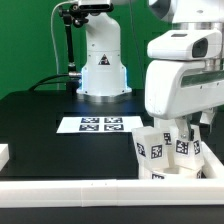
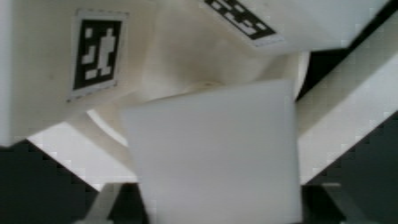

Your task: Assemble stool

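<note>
On the black counter (image 1: 40,120), at the exterior view's left, you see the marker board (image 1: 100,124); rightward, tagged white stool parts (image 1: 168,150) cluster beneath the pincer (image 1: 178,128), against the rail (image 1: 60,186). Pincer opening: cannot tell.

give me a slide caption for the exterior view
Panda arm's gripper lowered over tagged white stool parts by the rail, marker board behind.
</note>
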Tool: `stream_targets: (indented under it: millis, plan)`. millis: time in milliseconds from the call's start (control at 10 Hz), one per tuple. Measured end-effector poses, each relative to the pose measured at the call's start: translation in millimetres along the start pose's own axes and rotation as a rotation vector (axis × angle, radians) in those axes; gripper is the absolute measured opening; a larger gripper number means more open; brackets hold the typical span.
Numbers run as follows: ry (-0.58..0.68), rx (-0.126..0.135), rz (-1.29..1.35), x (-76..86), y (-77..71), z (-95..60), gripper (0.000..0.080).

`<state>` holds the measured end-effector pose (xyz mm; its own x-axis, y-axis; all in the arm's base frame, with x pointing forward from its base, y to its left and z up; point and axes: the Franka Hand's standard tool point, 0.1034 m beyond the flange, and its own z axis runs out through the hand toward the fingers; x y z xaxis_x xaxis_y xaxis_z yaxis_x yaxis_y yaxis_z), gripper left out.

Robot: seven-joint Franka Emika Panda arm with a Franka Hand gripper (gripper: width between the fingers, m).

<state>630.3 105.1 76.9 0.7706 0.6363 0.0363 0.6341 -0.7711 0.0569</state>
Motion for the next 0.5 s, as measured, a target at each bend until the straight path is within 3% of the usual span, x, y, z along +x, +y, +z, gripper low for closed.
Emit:
stream_targets:
  millis: [500]
  plan:
    - [0.000,0.001,0.284,-0.8,1.4,0.0,0.0341]
